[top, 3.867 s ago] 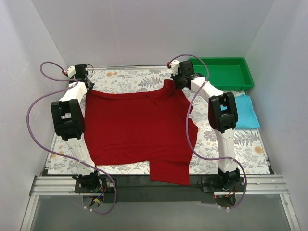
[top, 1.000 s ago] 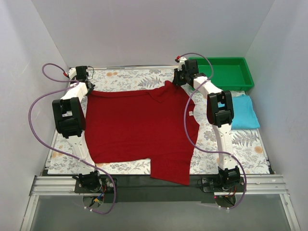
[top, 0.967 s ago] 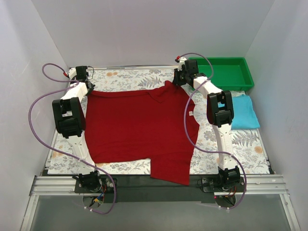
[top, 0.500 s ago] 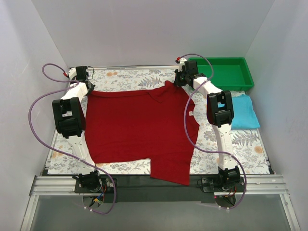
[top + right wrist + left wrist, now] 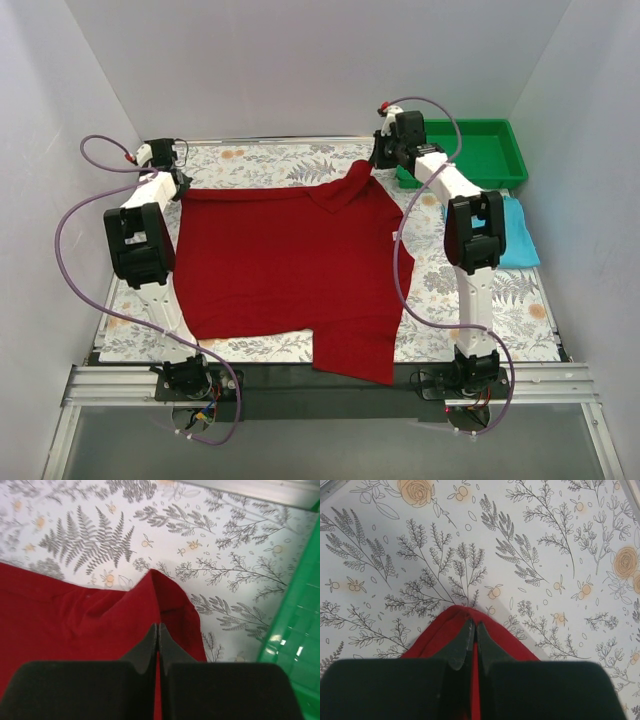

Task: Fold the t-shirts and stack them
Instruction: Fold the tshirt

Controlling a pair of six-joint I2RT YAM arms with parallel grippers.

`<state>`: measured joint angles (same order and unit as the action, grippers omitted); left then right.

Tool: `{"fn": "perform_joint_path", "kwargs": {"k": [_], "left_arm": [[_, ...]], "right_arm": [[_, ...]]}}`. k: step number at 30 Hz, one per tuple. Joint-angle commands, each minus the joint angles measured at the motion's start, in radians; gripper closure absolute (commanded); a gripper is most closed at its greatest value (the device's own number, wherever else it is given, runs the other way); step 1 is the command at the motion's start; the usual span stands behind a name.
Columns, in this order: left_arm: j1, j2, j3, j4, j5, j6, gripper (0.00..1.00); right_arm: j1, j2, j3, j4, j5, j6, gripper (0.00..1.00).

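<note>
The dark red t-shirt (image 5: 285, 262) lies spread over the floral tablecloth, one sleeve hanging over the near edge. My left gripper (image 5: 178, 181) is shut on the shirt's far left corner (image 5: 447, 630), pinching a peak of red cloth between its fingers (image 5: 466, 640). My right gripper (image 5: 378, 160) is shut on the shirt's far right corner (image 5: 170, 605), lifted into a peak. The light blue folded t-shirt (image 5: 515, 240) lies at the right edge, partly hidden behind my right arm.
A green plastic tray (image 5: 482, 150) stands at the back right, its rim close to my right gripper (image 5: 295, 645). White walls close in the table at the back and both sides. The floral tablecloth (image 5: 260, 165) shows beyond the shirt.
My right gripper has moved up, pulling the shirt's far right corner with it. My left gripper has shifted slightly outward at the far left corner.
</note>
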<state>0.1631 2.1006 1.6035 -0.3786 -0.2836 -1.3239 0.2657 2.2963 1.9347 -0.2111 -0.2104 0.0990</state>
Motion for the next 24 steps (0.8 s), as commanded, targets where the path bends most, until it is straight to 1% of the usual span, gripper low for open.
{"fn": "perform_joint_path", "kwargs": {"k": [1,7,13,19,24], "left_arm": [[0.018,-0.093,0.003,-0.023,0.014,-0.009,1.00],[0.024,-0.119,-0.011,-0.065,0.055,-0.009,1.00],[0.030,-0.165,-0.068,-0.088,0.090,-0.012,1.00],[0.030,-0.198,-0.105,-0.114,0.115,-0.012,1.00],[0.032,-0.234,-0.097,-0.152,0.139,-0.001,1.00]], "right_arm": [[-0.008,-0.150,-0.037,-0.013,0.003,0.066,0.99],[-0.010,-0.271,-0.183,-0.031,-0.038,0.171,0.99],[-0.006,-0.399,-0.340,-0.045,-0.057,0.252,0.99],[-0.008,-0.504,-0.425,-0.074,-0.032,0.283,0.99],[-0.008,-0.572,-0.462,-0.119,-0.056,0.304,0.99]]}}
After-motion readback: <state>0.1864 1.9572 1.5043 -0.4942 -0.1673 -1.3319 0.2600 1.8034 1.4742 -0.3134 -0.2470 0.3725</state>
